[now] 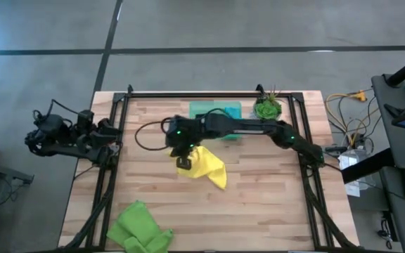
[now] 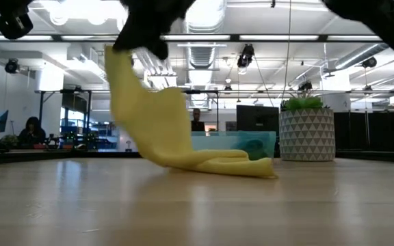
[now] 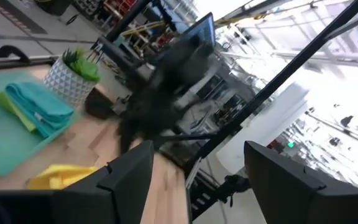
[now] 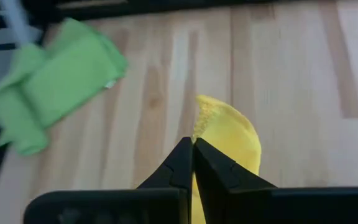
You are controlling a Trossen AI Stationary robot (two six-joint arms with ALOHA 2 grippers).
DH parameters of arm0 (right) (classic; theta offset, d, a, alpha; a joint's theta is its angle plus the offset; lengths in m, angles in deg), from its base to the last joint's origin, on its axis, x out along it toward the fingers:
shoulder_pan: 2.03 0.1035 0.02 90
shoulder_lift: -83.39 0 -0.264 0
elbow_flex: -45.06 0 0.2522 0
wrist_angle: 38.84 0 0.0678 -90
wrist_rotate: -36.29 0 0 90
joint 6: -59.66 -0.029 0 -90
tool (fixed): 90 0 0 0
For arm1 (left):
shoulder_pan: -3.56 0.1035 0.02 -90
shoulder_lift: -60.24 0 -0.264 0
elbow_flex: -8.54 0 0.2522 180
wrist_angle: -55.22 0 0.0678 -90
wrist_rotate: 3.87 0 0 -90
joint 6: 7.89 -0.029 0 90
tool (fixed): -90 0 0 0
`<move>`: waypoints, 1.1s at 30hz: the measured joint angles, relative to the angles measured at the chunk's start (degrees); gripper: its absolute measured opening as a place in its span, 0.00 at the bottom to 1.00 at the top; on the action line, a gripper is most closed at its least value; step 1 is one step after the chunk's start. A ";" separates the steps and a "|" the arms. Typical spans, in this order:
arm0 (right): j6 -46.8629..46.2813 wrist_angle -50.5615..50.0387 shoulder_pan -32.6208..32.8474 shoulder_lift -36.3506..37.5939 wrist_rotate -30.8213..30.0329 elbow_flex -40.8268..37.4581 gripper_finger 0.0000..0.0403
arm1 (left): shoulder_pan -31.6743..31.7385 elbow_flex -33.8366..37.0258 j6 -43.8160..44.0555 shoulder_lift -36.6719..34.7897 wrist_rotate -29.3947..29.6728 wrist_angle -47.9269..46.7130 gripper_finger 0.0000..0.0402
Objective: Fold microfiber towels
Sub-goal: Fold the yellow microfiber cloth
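My right gripper (image 4: 192,163) is clamped on one corner of the yellow towel (image 1: 209,167), lifting that corner above the table (image 1: 273,204). My left gripper (image 3: 188,180) waits at the table's left edge, its fingers apart.

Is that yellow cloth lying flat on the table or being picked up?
Partly lifted. The right gripper, shut on the yellow towel, holds one end up while the other end trails crumpled on the table.

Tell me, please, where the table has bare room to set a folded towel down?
Bare wood lies right of the yellow towel, which the right gripper pinches, and between it and the green towels. The far edge, with tray and plant, is crowded.
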 joint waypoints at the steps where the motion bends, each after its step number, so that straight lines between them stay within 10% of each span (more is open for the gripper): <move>1: 1.02 -1.04 0.31 1.75 -0.05 0.00 0.02 | 0.00 0.57 0.00 0.16 0.00 0.15 0.58; 6: 3.94 -5.24 1.96 8.75 -0.47 -0.02 0.02 | 0.00 4.49 -6.40 5.25 0.13 1.78 0.58; 15: 2.47 -7.53 2.48 14.66 -2.29 -0.15 0.02 | 0.00 7.53 -27.07 27.63 -0.28 33.39 0.58; 33: -4.50 -7.30 2.48 15.95 -8.70 -0.20 0.02 | 0.00 0.31 -20.17 56.11 -1.31 40.39 0.58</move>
